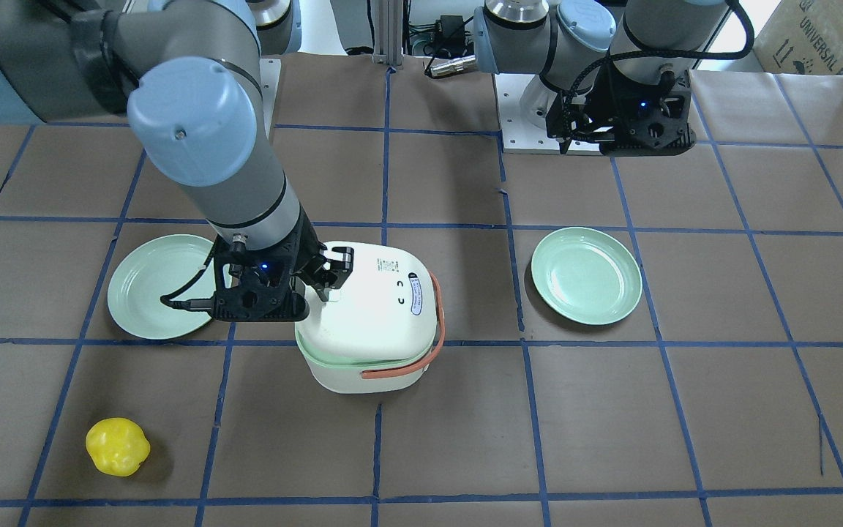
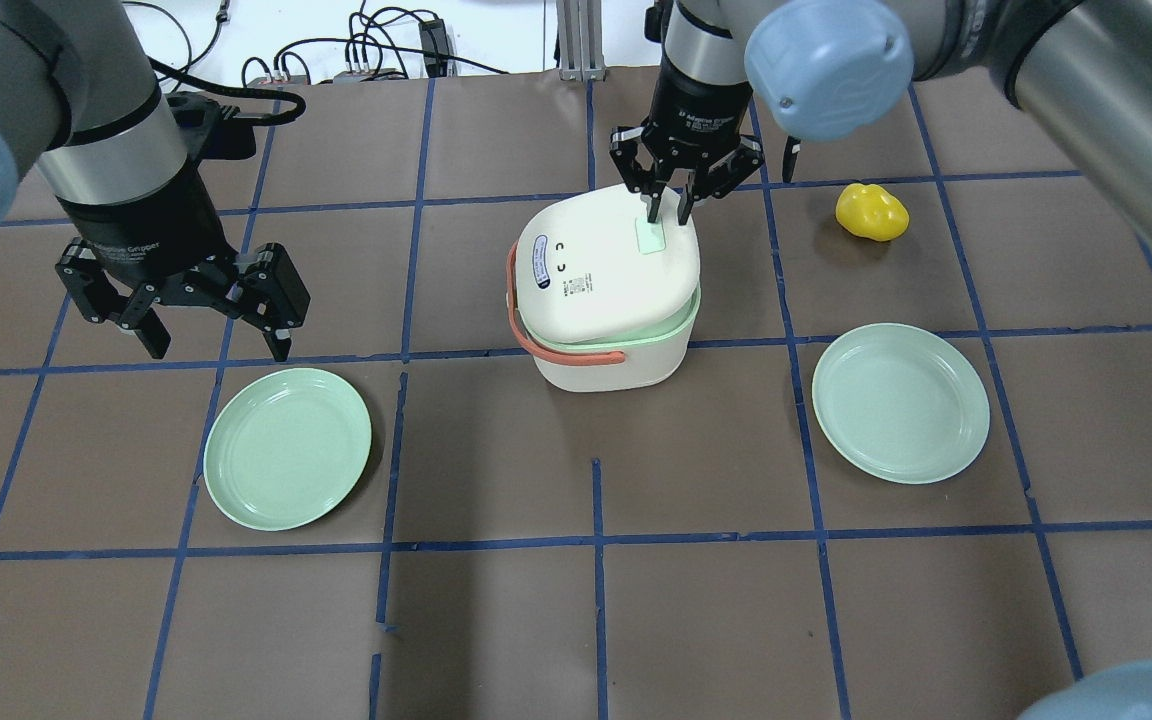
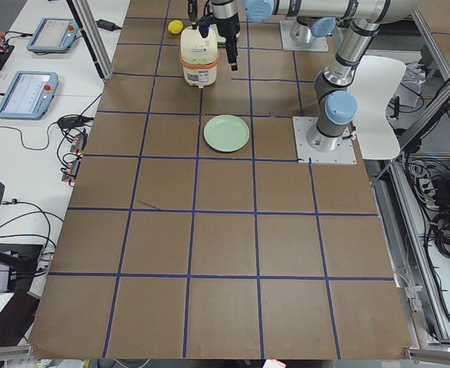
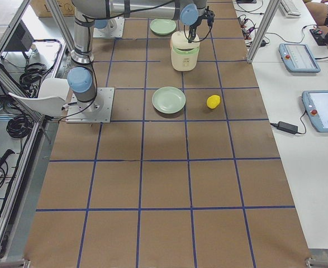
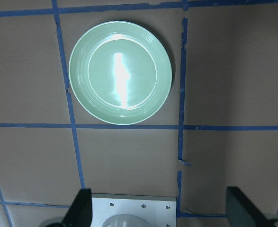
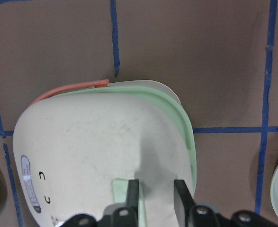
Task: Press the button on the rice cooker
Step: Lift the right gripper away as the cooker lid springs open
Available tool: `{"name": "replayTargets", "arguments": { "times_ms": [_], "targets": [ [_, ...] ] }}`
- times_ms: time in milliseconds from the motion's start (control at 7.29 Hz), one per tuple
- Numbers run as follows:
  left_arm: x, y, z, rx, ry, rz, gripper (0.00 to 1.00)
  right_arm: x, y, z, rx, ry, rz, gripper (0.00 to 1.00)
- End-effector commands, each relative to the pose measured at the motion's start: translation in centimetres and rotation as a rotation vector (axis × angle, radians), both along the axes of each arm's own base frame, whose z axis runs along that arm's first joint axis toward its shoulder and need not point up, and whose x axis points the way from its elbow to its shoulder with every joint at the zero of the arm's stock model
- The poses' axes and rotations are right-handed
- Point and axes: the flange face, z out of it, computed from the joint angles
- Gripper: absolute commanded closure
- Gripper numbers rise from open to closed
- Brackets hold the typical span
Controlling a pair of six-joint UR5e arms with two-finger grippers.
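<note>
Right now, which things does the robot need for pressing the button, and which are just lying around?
Needed: white rice cooker with orange handle, its pale green lid button, right hand.
Lying about: two pale green round plates, yellow pepper-shaped toy, idle left hand.

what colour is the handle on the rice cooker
Orange-red. The handle wraps the white rice cooker, and it shows best in the overhead exterior view.

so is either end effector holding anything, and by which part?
Nothing held: right end effector points at the pale green lid button of the white rice cooker, jaws apart around nothing; left end effector hangs open, empty.
</note>
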Motion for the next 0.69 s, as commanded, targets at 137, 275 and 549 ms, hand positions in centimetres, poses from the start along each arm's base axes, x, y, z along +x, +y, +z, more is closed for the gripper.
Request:
{"name": "replayTargets", "arguments": {
  "times_ms": [137,275,549],
  "targets": [
    [0.0,0.0,0.0,0.0,0.0,0.0,0.0,-1.5,0.3,8.4,0.007,0.055,0.024,0.0],
    [0.0,0.0,0.0,0.0,0.0,0.0,0.0,-3.1,1.1,9.5,-0.004,0.114,0.06,0.0],
    [0.0,0.0,0.0,0.0,0.0,0.0,0.0,-6.5,3.1,11.5,0.045,0.133,0.093,0.0]
  ]
}}
